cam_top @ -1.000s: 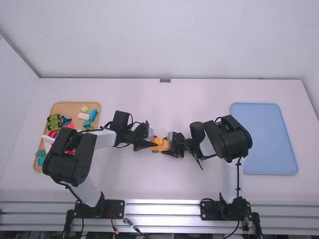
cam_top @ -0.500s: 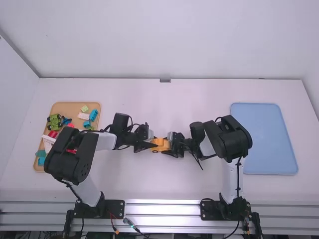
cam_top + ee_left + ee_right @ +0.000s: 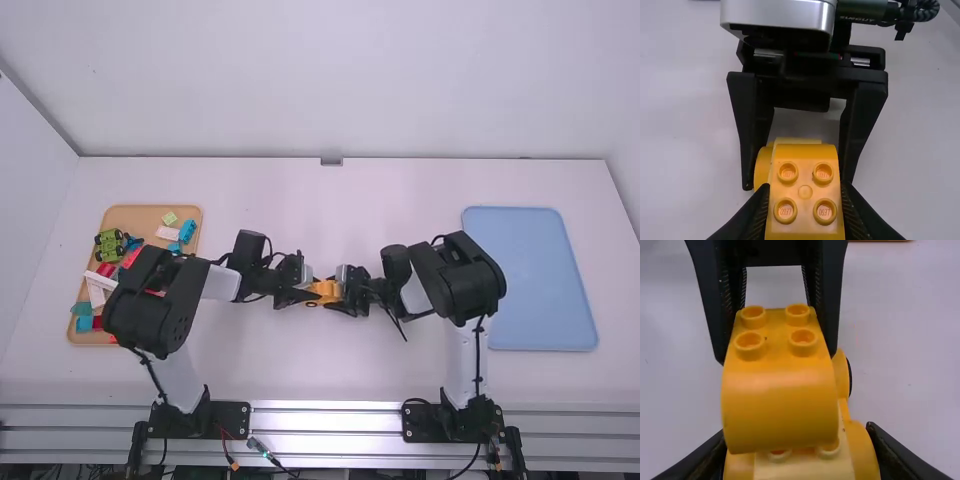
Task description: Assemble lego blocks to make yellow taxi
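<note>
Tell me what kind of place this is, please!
It looks like a robot workspace, maybe in a lab. A left robot arm and a right robot arm stand at a white table, holding a yellow block car between them. There's a tan tray of toys, too.

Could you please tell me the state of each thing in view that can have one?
Left tool: shut on the curved yellow block
Right tool: shut on the yellow base
Curved yellow block: studs up, over the base; whether fully pressed on, I cannot tell
Yellow base: held, partly under the curved block
Wooden tray: flat, holding assorted pieces
Blue tray: lying flat
</note>
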Motion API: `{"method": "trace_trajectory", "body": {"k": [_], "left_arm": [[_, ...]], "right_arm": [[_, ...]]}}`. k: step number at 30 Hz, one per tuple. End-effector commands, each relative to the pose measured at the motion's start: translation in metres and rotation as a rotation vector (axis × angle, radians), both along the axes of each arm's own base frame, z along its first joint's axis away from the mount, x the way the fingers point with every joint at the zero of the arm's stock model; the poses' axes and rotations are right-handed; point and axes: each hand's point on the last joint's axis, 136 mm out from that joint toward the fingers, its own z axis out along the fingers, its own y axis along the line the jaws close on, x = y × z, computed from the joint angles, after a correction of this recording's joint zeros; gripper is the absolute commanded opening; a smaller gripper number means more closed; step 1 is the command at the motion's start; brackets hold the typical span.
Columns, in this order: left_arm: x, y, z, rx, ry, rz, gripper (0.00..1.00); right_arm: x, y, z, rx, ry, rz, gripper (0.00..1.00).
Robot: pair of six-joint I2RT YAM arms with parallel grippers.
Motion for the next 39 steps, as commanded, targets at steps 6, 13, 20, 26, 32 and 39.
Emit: {"method": "trace_trajectory", "body": {"k": [6,13,20,26,32,39], "left_arm": [[0.004,0.000,-0.011,0.012,-0.002,0.012,0.02],[0.008,-0.003,-0.015,-0.014,0.033,0.034,0.02],[0.005,-0.005,-0.018,0.002,0.032,0.024,0.02],[0.001,-0.015,-0.029,0.084,0.037,0.008,0.02],[-0.006,-0.014,-0.036,0.145,0.068,-0.027,0.02],[-0.009,-0.005,-0.057,0.230,0.093,-0.006,0.02]], "right_arm": [[-0.001,0.001,-0.005,-0.009,0.022,-0.002,0.53],[-0.003,0.000,-0.006,-0.013,0.023,-0.003,0.53],[-0.002,0.001,-0.005,-0.009,0.019,-0.001,0.53],[-0.003,0.001,-0.005,-0.011,0.022,-0.001,0.53],[-0.002,0.001,-0.005,-0.009,0.018,-0.001,0.53],[-0.001,0.001,-0.004,-0.009,0.020,-0.002,0.53]]}}
